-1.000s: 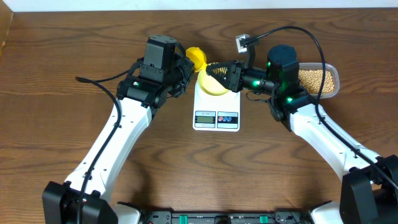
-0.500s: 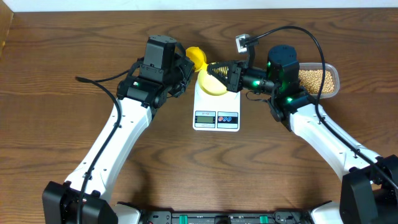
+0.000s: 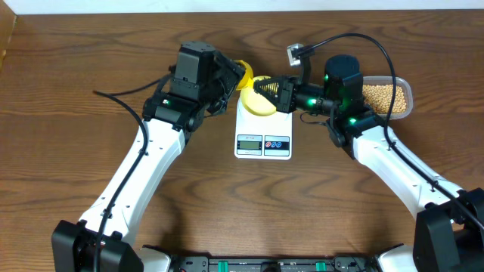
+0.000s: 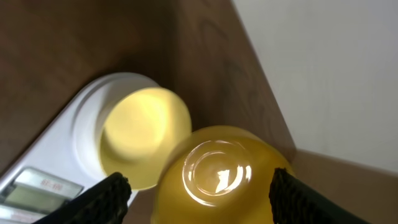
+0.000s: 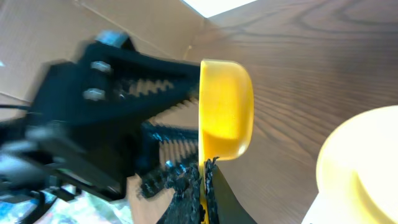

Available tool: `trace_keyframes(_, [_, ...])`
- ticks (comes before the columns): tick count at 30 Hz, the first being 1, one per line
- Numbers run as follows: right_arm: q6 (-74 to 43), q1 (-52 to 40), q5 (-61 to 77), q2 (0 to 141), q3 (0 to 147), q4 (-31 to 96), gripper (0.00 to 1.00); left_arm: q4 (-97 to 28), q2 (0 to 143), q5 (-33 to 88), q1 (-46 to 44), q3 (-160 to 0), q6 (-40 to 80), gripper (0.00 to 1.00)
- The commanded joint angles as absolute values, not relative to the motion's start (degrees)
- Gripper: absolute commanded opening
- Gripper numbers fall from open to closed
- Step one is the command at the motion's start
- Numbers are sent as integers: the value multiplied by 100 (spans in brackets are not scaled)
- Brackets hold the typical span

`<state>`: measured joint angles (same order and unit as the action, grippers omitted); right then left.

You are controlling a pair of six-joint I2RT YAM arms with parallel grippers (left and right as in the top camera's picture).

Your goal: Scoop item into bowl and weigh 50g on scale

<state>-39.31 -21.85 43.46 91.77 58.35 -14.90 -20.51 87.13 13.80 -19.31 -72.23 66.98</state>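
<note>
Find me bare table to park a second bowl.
Free: bare wood in front of the scale, between left arm and right arm; also the table on its left side. Crowded: the far side, from scoop across bowl to bean tub.

Wooden table [image 3: 68, 181], white scale [image 3: 263, 143] at centre, clear tub [image 3: 404, 97] seemingly on it

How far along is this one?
Done: the bowl sits on the scale. In hand: the right gripper has jaws shut on the yellow scoop; the left gripper has jaws open around it. Left: the beans lie in the clear tub, none visible in the bowl, so scooping and weighing remain.
</note>
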Motion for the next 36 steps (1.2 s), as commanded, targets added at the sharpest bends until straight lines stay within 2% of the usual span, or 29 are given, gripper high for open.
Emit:
trace_keyframes(1, [-3542, -1999, 4165, 9174, 5948, -1273, 1, -1850, 8602, 1603, -1931, -7244, 5513, 78])
trace_keyframes(4, [-3345, -1811, 4080, 9174, 5948, -958, 1, -1824, 8482, 1603, -1931, -7244, 4998, 86])
trace_keyframes(9, [-3197, -1483, 4106, 9172, 6014, -519, 1, -1793, 8176, 1599, -1931, -7244, 3927, 87])
trace_keyframes(14, [-2759, -1256, 4200, 9161, 6392, 220, 1, -1793, 8040, 1275, -1931, -7244, 3651, 87])
trace_keyframes(20, [-1656, -1120, 4060, 9150, 7424, 2025, 1, -2062, 8040, 1275, -1931, -7244, 3332, 95])
trace_keyframes(24, [-860, -1063, 3295, 9150, 8165, 3354, 1, -2239, 8068, 1278, -1938, -7244, 2394, 95])
trace_keyframes(29, [-698, -845, 3186, 9150, 8392, 3575, 1, -2692, 8145, 1278, -2180, -7242, 2040, 95])
trace_keyframes(36, [-701, -556, 3208, 9150, 8394, 3618, 1, -3312, 8409, 1278, -3074, -7242, 1194, 94])
